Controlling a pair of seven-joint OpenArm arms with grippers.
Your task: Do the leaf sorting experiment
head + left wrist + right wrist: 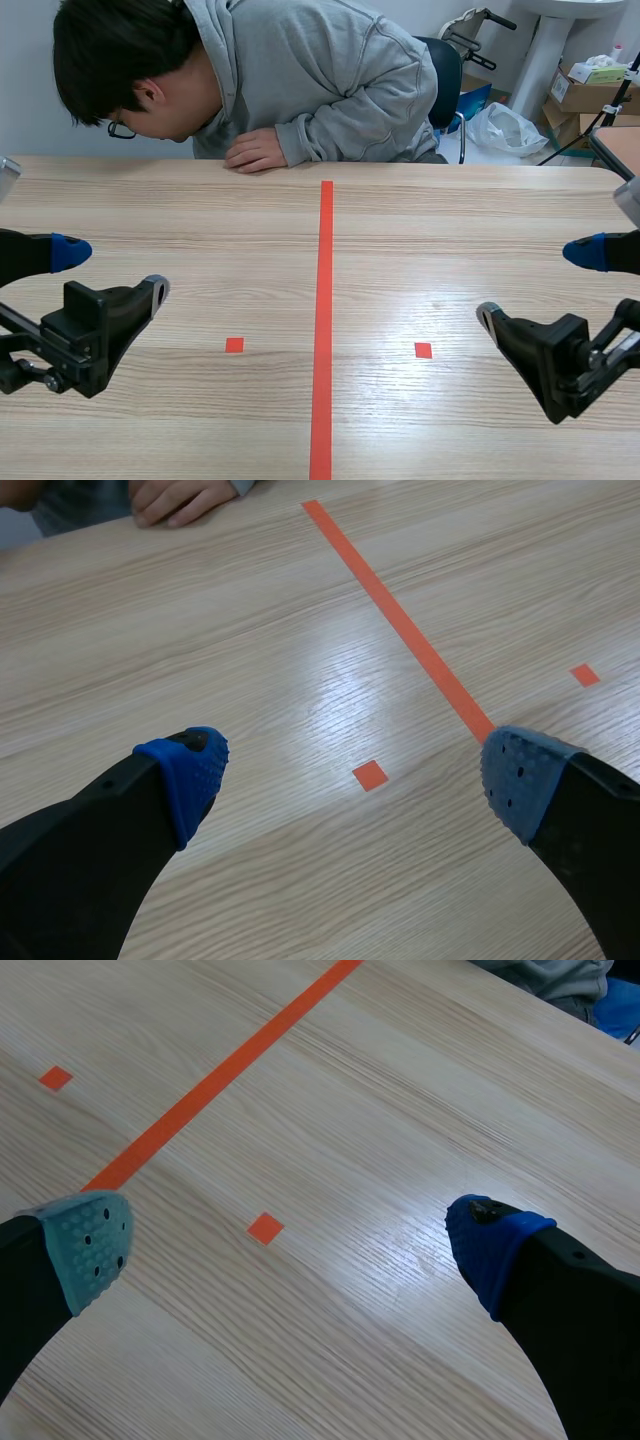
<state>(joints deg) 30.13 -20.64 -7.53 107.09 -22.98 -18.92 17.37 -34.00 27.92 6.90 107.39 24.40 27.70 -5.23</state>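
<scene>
No leaves or sorting items show in any view. My left gripper [112, 270] hovers open over the table's left side, with nothing between its fingers; in the left wrist view the left gripper [355, 770] spans a small orange square mark. My right gripper [530, 282] hangs open over the right side, also holding nothing. In the right wrist view the right gripper [285, 1235] has its fingers wide apart above bare wood.
A person in a grey hoodie [320, 70] leans over the far table edge, one hand [257, 152] resting on the wood; the hand [180, 498] also shows far ahead of my left gripper. Boxes and a bag [510, 128] stand behind.
</scene>
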